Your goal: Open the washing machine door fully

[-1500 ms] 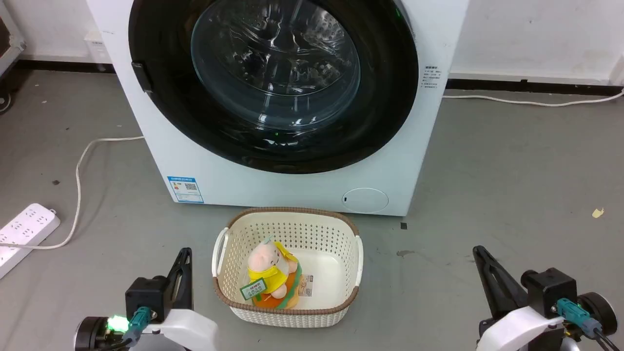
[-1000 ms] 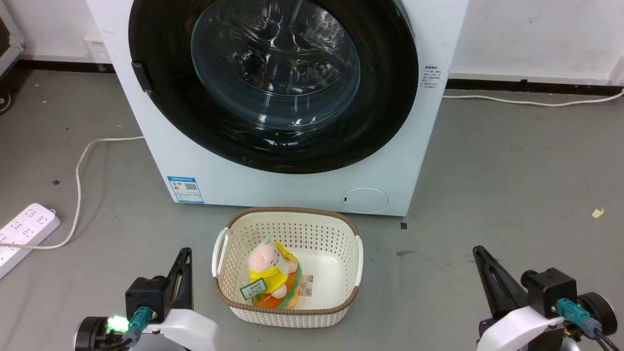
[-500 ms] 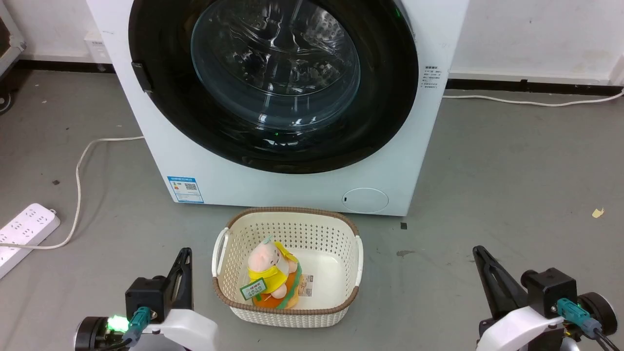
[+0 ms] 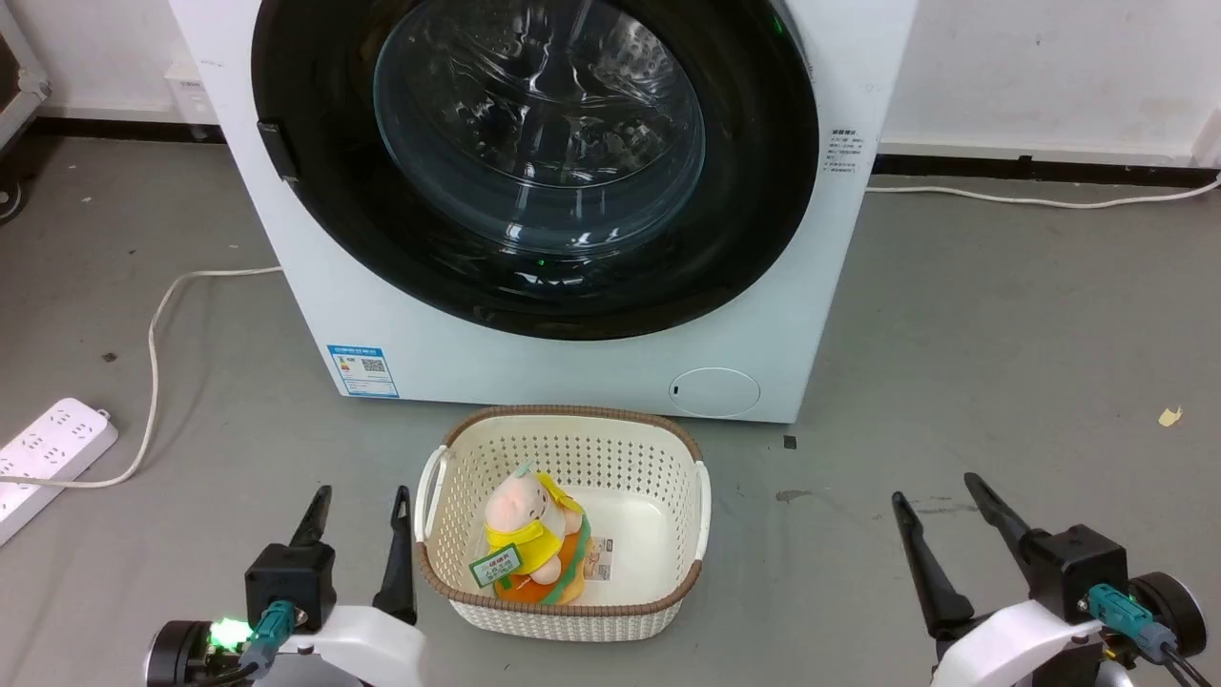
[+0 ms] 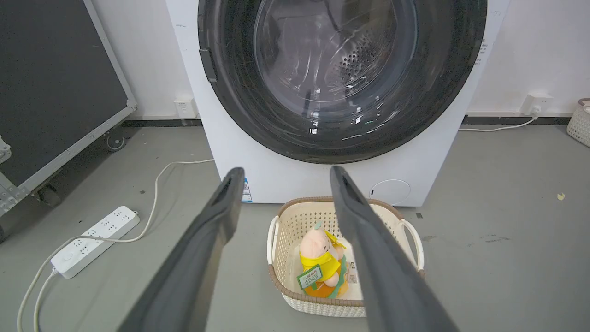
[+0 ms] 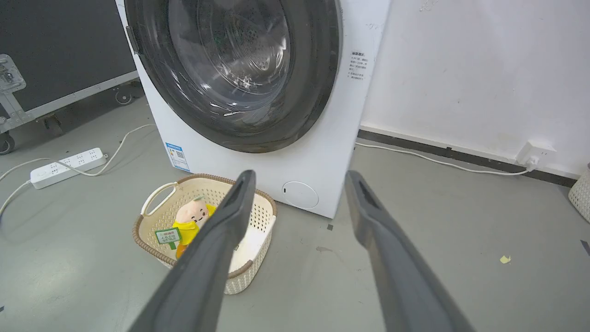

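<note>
1. Head view: The washing machine door, a glossy black disc with a bulging glass bowl, lies closed against the front of the white washing machine and spans nearly its full width. A small round flap sits at the machine's lower right corner. On the grey floor, just before the machine's lower front edge, stands a cream basket holding a plush toy. The left gripper hovers low, just beside the basket's left rim, jaws spread apart and holding nothing. The right gripper hovers low on the far side, well apart from the basket, also spread wide and empty. Both are well short of the door. A white power strip lies on the floor to the machine's left.

2. Left wrist view: The left gripper's two dark fingers rise parted, with open floor and the basket's near rim between them. The closed door fills the machine front beyond, its handle tab on the disc's left edge.

3. Right wrist view: The right gripper's fingers stand wide apart with nothing between them but bare floor, the basket's right end and the machine's lower right corner. The door stands closed ahead and to the left.
</note>
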Robot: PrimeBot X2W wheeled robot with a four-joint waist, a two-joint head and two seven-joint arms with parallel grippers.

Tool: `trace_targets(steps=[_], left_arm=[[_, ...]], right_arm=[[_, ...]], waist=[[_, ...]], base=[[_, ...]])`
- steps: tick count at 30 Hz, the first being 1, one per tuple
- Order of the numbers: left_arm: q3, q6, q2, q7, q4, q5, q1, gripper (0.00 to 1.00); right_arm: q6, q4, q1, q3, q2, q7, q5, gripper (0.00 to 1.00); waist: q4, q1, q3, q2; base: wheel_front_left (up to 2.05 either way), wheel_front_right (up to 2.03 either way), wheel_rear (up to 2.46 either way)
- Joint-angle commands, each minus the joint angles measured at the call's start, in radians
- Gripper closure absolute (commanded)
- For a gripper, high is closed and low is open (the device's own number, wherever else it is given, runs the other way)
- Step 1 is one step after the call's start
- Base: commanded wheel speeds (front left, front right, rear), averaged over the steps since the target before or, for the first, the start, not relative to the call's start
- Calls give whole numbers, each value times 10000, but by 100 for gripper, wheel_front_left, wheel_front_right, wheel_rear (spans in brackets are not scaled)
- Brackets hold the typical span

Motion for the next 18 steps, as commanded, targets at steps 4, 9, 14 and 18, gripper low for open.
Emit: trace_targets(steps=[4,9,14,18], left_arm=[[-52,9,1,-93,43,-4,4,0],[-113,20,2,-197,82,-9,16,0],[-181,30,4,-302,115,-12,21,0],[-232,36,10,-386,138,-14,19,0]], right_arm=[[0,42,9,-7,2,-95,95,0],[-1,66,11,-38,5,-199,121,0],[-1,79,13,-75,7,-304,148,0],[-1,54,-25,-85,9,-387,193,0]], waist=[[-3,0,-23,0],[1,0,-43,0],[33,0,-44,0],[70,0,-19,0]], base=[[0,0,0],[0,0,0],[0,0,0],[0,0,0]])
